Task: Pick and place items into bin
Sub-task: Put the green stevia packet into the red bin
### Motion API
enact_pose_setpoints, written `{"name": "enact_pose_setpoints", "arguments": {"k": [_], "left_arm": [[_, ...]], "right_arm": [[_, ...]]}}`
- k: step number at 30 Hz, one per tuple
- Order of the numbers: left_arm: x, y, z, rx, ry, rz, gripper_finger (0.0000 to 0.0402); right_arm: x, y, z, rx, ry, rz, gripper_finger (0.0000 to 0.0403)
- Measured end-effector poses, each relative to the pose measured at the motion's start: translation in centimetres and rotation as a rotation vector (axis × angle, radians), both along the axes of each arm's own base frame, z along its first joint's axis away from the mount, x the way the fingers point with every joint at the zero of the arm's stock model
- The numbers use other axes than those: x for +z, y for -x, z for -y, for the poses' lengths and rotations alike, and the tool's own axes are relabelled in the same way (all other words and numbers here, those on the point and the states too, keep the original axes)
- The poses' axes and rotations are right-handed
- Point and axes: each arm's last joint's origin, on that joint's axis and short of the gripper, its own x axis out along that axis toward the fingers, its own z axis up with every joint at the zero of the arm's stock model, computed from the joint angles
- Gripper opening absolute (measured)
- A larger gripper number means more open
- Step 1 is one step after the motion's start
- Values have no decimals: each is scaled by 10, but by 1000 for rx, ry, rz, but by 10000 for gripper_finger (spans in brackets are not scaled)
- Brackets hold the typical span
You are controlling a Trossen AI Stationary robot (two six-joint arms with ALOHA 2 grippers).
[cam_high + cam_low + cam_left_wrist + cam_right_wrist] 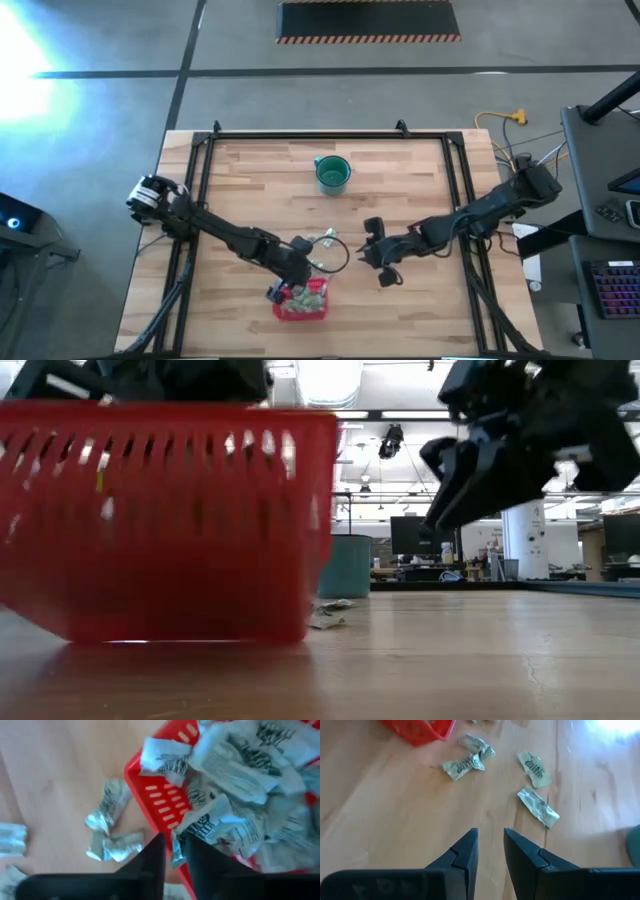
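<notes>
The red bin point(302, 310) stands near the table's front edge, heaped with pale wrapped packets point(240, 775). My left gripper point(173, 854) hangs over the bin's far wall, its fingers nearly together with a whitish packet end between them. More packets lie on the wood just beyond the bin point(318, 240) and beside it point(107, 805). My right gripper point(491, 840) hovers to the right of the bin point(383, 268), narrowly open and empty, above bare wood, with several loose packets point(538, 807) ahead of it. My left gripper has the end of one whitish packet point(176, 851) pinched between its two fingertips. The fingers slant down from the table's left side. The packet hangs over the bin's wall, next to the heap inside. How much of the packet sits in the gap is hidden by the fingers.
A round teal cup point(333, 173) stands at the far middle of the table, also visible behind the bin point(346, 565). A black frame runs along the table's edges point(300, 135). Bare wood lies to the right and near side of my right gripper.
</notes>
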Motion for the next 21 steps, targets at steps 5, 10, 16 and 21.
{"name": "enact_pose_setpoints", "arguments": {"k": [5,10,16,21], "left_arm": [[5,0,0,2,9,3,115],[30,0,2,-6,42,88,149],[36,8,6,-6,8,99,153],[44,15,6,63,-83,136,154]], "right_arm": [[-12,-14,11,0,53,2,93],[-14,-23,25,-41,56,-6,105],[-11,-24,27,-43,56,4,117],[-13,-29,32,-24,89,30,134]]}}
